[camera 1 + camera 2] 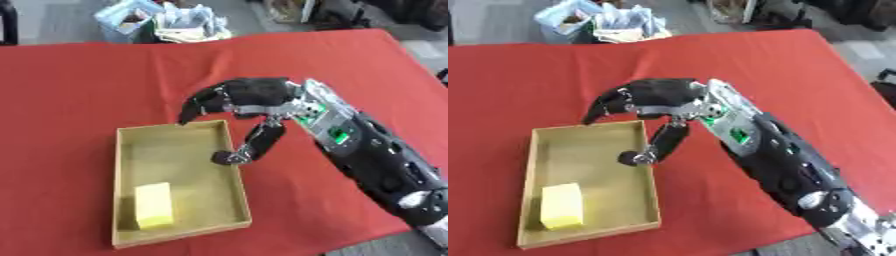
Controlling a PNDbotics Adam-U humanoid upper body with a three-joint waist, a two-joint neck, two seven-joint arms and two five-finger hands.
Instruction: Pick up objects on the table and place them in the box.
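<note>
Table covering: you are looking down at a red cloth [79,85] that is spreading across nearly the whole view, lying smooth and flat.
Table edge: the far edge is running along the top, and the near right corner is slanting off at the bottom right.
Floor: grey floor [52,20] is showing beyond the far edge, and a strip of it is showing at the lower right [785,247].
Behind the table: a light blue container [127,20] and a pale heap of bags or papers [188,22] are sitting on the floor just past the far edge.
Far right: dark furniture or equipment [842,12] is standing at the top right; you cannot tell what it is.
Light: even, soft light is falling on the cloth, throwing only faint shadows.
</note>
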